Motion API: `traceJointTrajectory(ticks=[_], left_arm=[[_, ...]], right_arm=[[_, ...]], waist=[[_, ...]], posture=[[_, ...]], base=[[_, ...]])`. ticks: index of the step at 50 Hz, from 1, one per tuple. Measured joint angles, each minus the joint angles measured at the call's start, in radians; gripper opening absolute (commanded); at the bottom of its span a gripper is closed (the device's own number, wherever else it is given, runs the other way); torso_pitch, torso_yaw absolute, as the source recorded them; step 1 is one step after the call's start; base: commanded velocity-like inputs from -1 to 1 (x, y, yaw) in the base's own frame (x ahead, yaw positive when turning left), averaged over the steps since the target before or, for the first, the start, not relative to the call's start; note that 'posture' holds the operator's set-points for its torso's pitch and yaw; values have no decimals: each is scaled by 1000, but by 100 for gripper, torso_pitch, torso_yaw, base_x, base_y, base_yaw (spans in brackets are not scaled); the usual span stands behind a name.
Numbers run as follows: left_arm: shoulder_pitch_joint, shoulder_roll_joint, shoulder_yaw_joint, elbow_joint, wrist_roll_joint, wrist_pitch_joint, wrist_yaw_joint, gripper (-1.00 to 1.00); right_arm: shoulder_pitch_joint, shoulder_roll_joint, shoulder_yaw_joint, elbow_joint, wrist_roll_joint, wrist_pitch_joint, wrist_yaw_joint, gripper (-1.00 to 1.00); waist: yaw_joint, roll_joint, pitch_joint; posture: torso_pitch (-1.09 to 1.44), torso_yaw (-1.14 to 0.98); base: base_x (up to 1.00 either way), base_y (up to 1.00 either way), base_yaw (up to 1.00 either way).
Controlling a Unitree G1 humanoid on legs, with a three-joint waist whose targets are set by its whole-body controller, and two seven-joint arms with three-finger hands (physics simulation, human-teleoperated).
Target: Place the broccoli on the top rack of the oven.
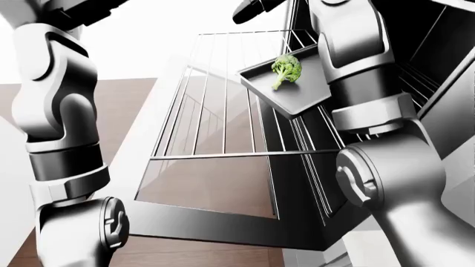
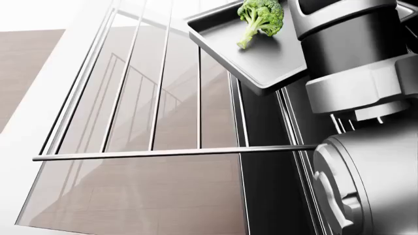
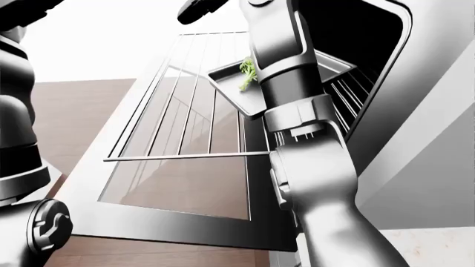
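With the broccoli [image 1: 287,69] lying on a tray [image 1: 300,97] over the pulled-out rack [image 1: 223,111] at upper centre, keep the tray level; neither robot hand's grip can be told.

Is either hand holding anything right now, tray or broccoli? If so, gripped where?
Cannot be told. The broccoli lies loose on the tray over the pulled-out rack; the right arm covers the tray's right side, and neither hand's fingers show.
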Motion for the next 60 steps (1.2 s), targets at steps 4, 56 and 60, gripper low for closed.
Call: traceJointTrajectory(ticks=[4, 56, 60], left_arm=[[1, -1, 2, -6, -8, -13, 2, 100], [2, 37, 16, -62, -68, -155, 68, 100], [-3, 37, 17, -67, -70, -159, 72, 100]], right_arm=[[6, -4, 10, -12, -22, -29, 2, 100], [-22, -7, 13, -121, -152, -302, 60, 100], [-29, -6, 11, -119, -154, -308, 60, 100]], waist=[[-1, 0, 2], [-3, 1, 8], [-4, 2, 9]], posture=[[0, 0], [0, 0], [0, 0]], base=[[0, 0, 0], [0, 0, 0], [0, 0, 0]])
